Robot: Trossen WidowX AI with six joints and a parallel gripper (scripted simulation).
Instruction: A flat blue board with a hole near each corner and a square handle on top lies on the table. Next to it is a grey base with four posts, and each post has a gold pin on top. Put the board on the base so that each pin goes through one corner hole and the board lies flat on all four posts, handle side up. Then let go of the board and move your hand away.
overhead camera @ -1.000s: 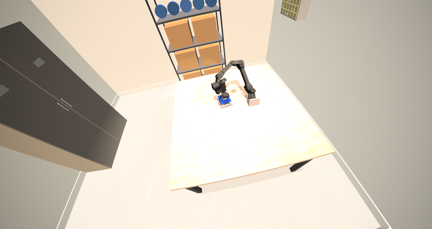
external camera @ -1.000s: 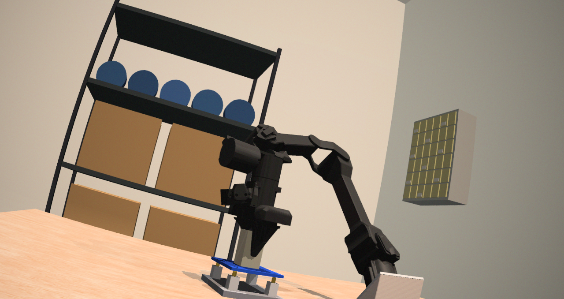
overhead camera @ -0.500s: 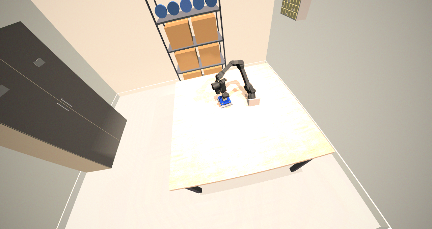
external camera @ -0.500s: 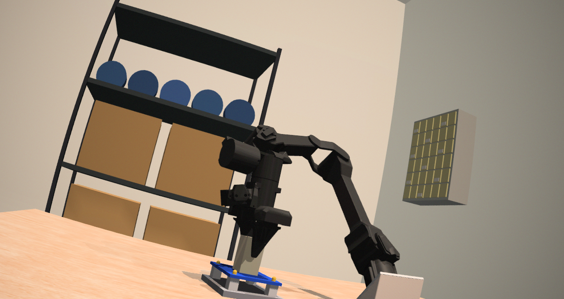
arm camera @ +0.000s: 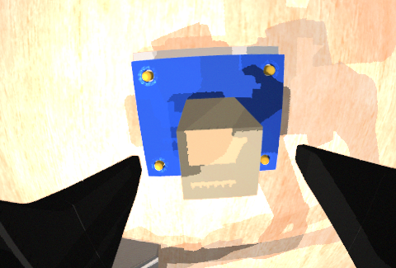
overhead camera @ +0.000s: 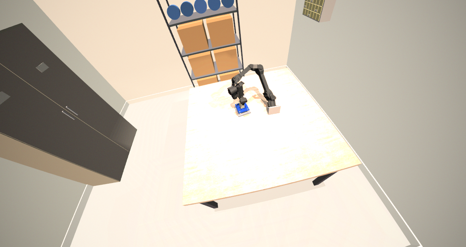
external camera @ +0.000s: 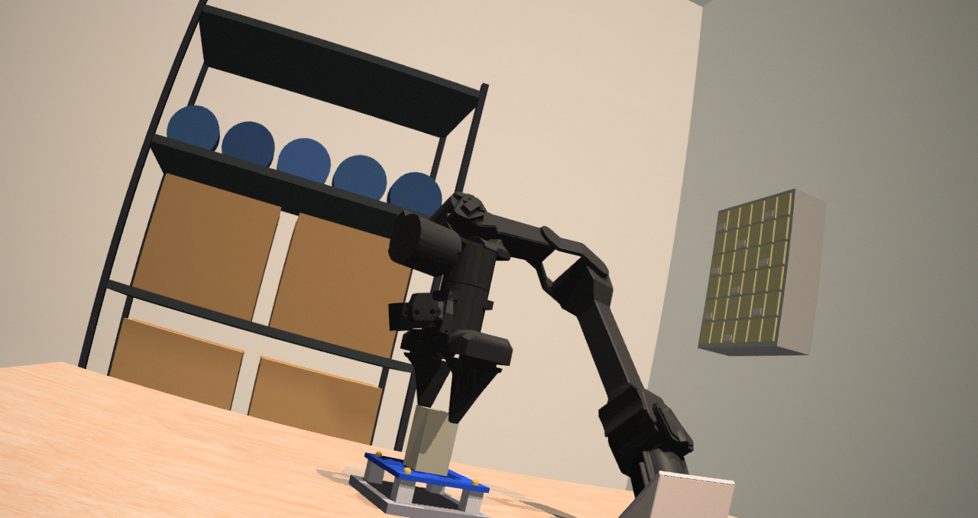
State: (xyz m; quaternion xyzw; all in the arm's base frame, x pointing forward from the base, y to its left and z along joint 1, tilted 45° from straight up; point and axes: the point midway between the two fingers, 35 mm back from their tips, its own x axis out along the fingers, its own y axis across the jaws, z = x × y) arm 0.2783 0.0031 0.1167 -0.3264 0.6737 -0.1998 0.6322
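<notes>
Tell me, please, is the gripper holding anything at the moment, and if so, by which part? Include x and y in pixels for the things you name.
Nothing is held: the gripper (external camera: 437, 413) (arm camera: 220, 159) is open, its fingers apart on either side of the square handle (external camera: 430, 439) (arm camera: 220, 161).
</notes>
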